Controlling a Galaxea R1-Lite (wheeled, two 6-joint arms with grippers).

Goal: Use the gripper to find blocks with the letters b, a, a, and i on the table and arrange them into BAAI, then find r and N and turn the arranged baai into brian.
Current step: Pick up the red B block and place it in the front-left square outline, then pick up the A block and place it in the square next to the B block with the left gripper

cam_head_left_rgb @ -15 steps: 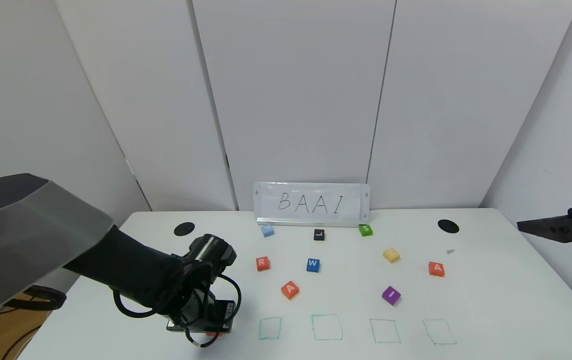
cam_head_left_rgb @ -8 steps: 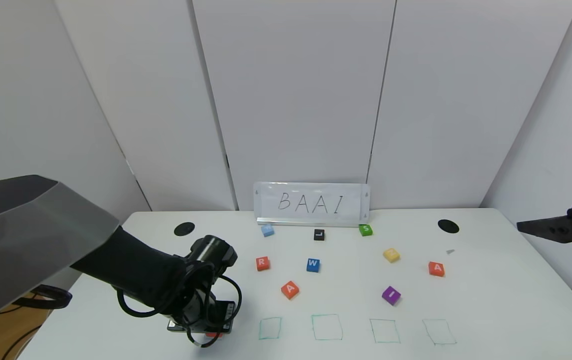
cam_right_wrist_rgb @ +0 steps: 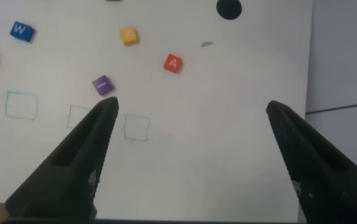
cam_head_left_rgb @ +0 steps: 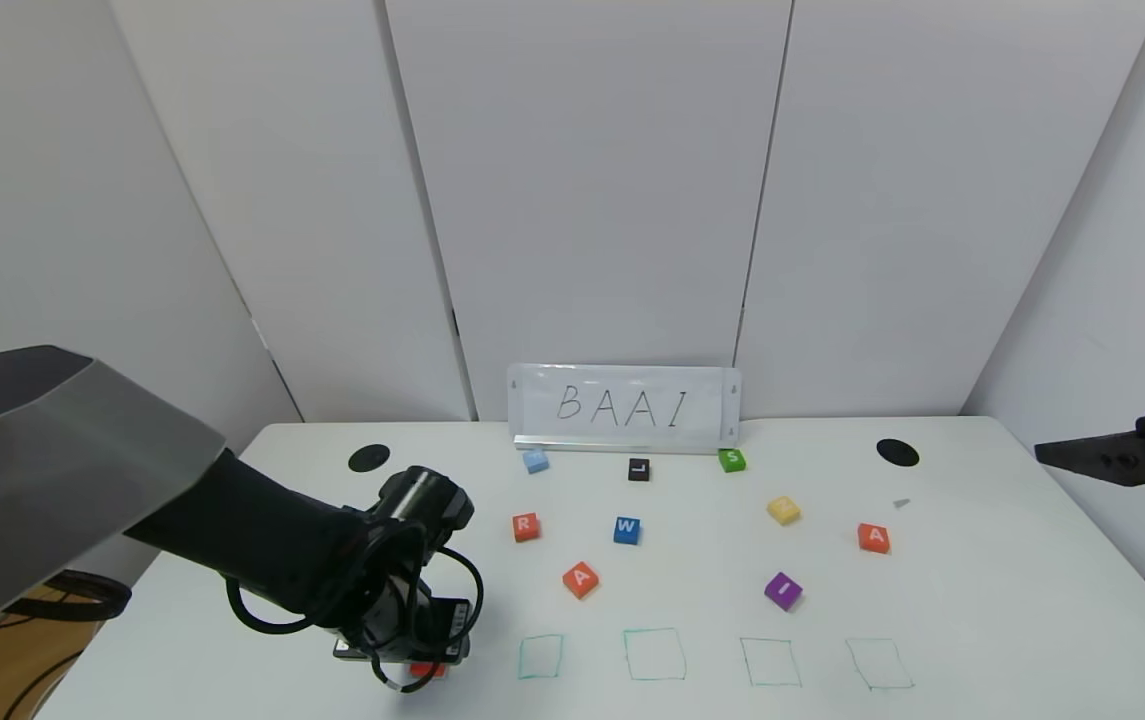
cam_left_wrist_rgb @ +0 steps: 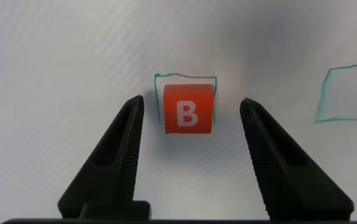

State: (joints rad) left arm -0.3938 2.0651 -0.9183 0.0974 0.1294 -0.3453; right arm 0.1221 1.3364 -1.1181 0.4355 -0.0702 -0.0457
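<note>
Over the last second our left pincer (cam_left_wrist_rgb: 190, 124) has opened around the B block (cam_left_wrist_rgb: 189, 109), which sits in its green square (cam_left_wrist_rgb: 159, 81) on the tabletop (cam_head_left_rgb: 982, 600). B looks placed; an A comes next. Right pincer (cam_right_wrist_rgb: 190, 155) idles, released.

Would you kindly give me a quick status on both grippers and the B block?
Left gripper open, straddling the B block. B block sits in the green outlined square, apart from both fingers. Right gripper open, parked high off the table's right side. Nothing in the way.

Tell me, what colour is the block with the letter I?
Purple, with a white letter. The I block shows best in the head view.
</note>
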